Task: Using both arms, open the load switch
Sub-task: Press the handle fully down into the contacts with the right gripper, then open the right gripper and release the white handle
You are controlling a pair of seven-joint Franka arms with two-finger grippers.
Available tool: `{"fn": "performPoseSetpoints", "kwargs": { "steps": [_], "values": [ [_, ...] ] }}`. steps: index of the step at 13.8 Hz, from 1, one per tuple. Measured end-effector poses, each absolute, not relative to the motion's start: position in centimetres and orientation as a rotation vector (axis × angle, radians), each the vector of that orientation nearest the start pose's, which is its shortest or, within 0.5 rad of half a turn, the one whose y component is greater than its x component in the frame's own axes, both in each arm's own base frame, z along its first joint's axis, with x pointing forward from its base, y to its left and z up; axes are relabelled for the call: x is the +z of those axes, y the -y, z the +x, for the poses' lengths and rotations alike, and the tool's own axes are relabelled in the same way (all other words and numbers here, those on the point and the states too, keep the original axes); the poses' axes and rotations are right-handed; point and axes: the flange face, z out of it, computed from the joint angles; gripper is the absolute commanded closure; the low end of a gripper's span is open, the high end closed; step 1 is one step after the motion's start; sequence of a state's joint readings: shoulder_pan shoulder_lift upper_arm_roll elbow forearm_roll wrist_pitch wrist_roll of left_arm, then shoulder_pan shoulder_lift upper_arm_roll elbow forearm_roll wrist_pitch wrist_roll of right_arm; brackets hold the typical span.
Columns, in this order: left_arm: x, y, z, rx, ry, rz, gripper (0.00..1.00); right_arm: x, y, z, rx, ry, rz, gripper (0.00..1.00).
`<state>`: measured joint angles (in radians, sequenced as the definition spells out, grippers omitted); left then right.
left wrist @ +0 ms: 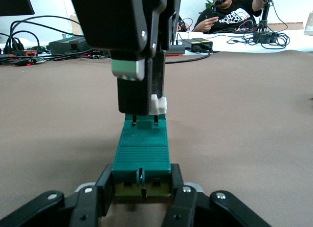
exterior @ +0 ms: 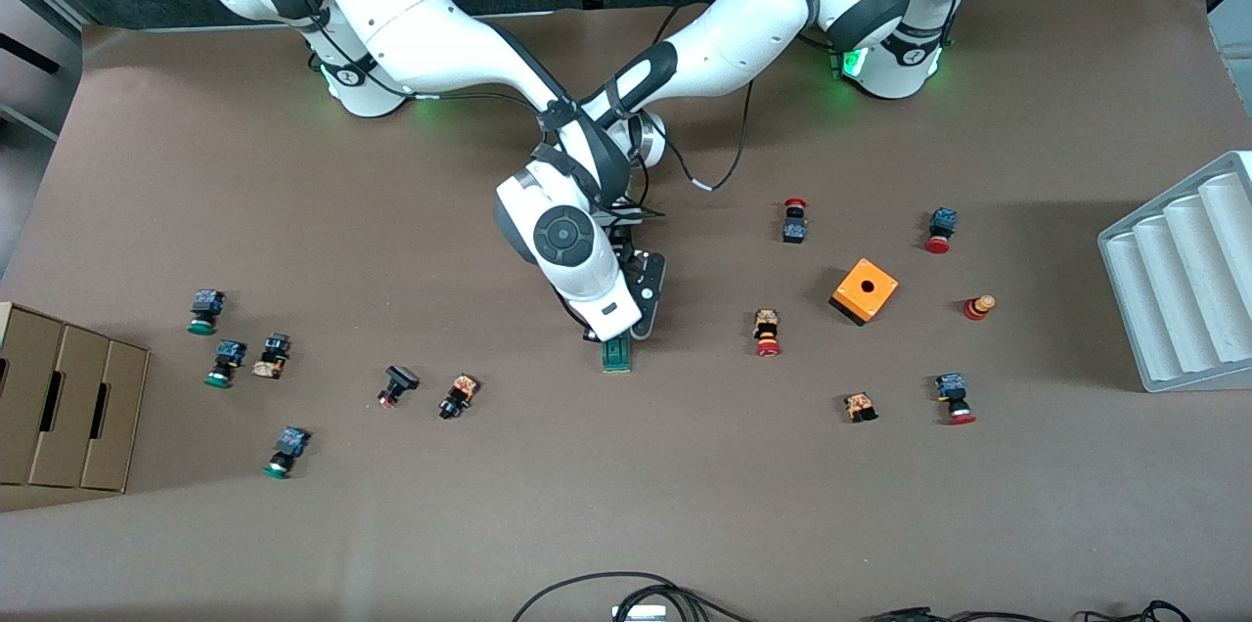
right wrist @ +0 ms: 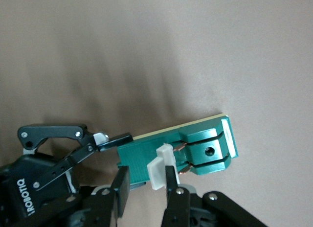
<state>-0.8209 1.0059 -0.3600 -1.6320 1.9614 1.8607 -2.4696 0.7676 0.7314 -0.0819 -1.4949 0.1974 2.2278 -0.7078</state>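
Note:
The load switch (exterior: 616, 354), a narrow dark green block, lies flat at the middle of the table. My left gripper (left wrist: 141, 175) comes in low along the table and is shut on the block's end farther from the front camera, one finger (left wrist: 103, 185) on each side. From above, my right gripper (right wrist: 145, 174) is closed around the small white piece (right wrist: 157, 166) that sticks up from the switch's top. In the front view the right arm's white hand (exterior: 585, 280) covers its fingers, and the left gripper's black linkage (exterior: 648, 294) shows beside it.
An orange cube (exterior: 865, 289) and several red-capped push buttons lie toward the left arm's end. Green-capped and other buttons lie toward the right arm's end, near cardboard boxes (exterior: 68, 407). A white ribbed tray (exterior: 1184, 280) stands at the table's edge. Cables (exterior: 626, 598) lie along the front edge.

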Motion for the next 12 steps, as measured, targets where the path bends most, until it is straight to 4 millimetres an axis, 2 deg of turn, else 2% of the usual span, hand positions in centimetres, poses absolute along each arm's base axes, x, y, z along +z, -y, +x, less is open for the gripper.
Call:
{"fn": "performPoseSetpoints", "kwargs": {
  "steps": [12],
  "values": [
    [6.01,56.61,33.61,-1.802,0.011,-2.516,0.56,23.11,-47.05,53.35,0.019,1.841,-2.433,0.63]
  ]
}}
